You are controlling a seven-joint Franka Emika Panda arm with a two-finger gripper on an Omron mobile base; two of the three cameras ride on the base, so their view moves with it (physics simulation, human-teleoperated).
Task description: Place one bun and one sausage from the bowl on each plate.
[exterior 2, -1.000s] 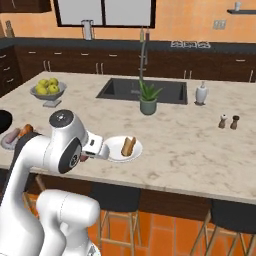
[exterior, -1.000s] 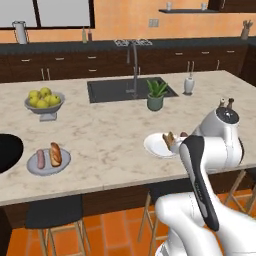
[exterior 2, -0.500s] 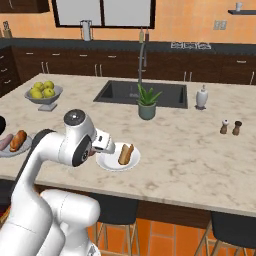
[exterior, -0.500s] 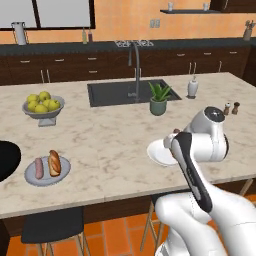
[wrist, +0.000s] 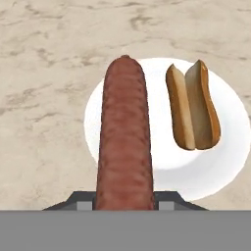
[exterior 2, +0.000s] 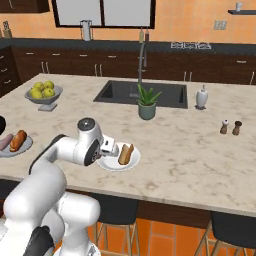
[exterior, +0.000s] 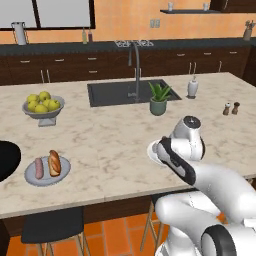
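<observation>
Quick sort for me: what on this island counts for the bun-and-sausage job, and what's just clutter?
Job:
held sausage
gripper
white plate, bun on it
grey plate, already with a bun and a sausage
black bowl

Clutter:
apple bowl
potted plant
soap dispenser
shakers
sink

A bun (exterior 2: 125, 153) lies on the white plate (exterior 2: 111, 164) (near the counter's (exterior 2: 190, 165) front edge).
</observation>
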